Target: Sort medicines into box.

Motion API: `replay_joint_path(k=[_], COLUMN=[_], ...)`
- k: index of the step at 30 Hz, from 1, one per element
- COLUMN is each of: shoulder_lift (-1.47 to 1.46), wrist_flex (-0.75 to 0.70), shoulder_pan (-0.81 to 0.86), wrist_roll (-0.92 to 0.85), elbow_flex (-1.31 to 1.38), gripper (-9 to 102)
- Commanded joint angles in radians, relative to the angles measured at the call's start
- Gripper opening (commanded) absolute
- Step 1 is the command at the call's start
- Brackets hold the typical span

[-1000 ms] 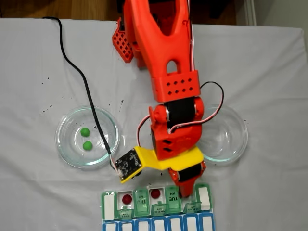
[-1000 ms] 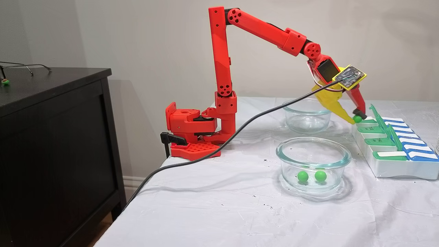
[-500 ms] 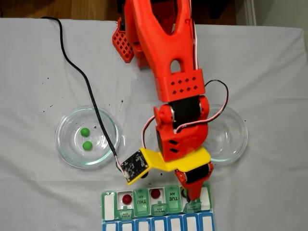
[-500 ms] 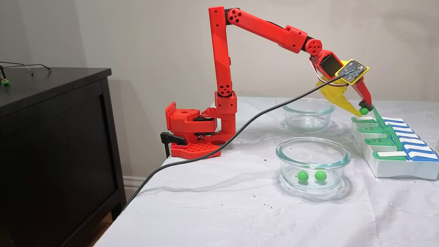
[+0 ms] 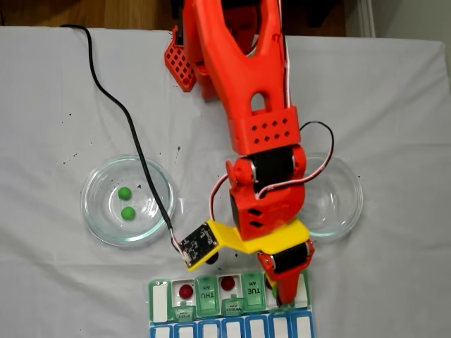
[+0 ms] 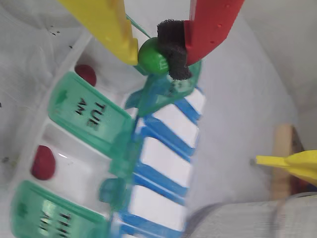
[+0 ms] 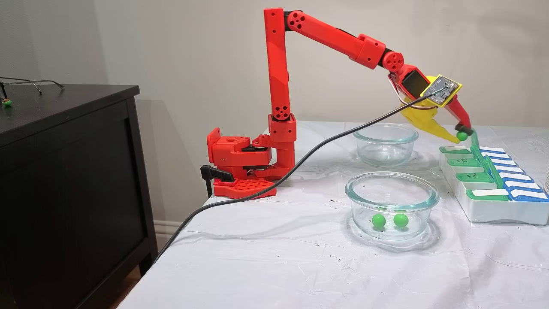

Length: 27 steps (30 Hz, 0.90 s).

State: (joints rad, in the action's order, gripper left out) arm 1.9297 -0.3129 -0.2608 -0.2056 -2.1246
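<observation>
While the red-and-yellow gripper point(image 6: 161, 55) pinched one green ball pill point(image 6: 152, 56) over the green-lidded pill box point(image 5: 163, 304), 3 red pills point(image 5: 186, 291) were in, 2 green point(image 5: 127, 213) left.

Plain beige wall point(image 7: 171, 38); dark cabinet point(image 7: 64, 180) against it; table under wrinkled white cloth point(image 7: 279, 262); wooden floor point(image 5: 84, 13).
</observation>
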Motion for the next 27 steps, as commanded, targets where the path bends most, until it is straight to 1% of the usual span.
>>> replay_joint_path(k=[1, 6, 13, 19, 27], shoulder_lift=[0.018, 0.034, 0.018, -0.014, -0.02], wrist_flex=[0.018, 0.063, 0.083, 0.097, 0.094], shoulder_pan=[-0.015, -0.026, -0.026, -0.017, -0.006], wrist_roll=[-0.015, -0.025, -0.029, -0.011, -0.017], elbow_flex=[0.054, -0.008, -0.005, -0.009, -0.009], gripper=[0, 0, 0, 18, 22])
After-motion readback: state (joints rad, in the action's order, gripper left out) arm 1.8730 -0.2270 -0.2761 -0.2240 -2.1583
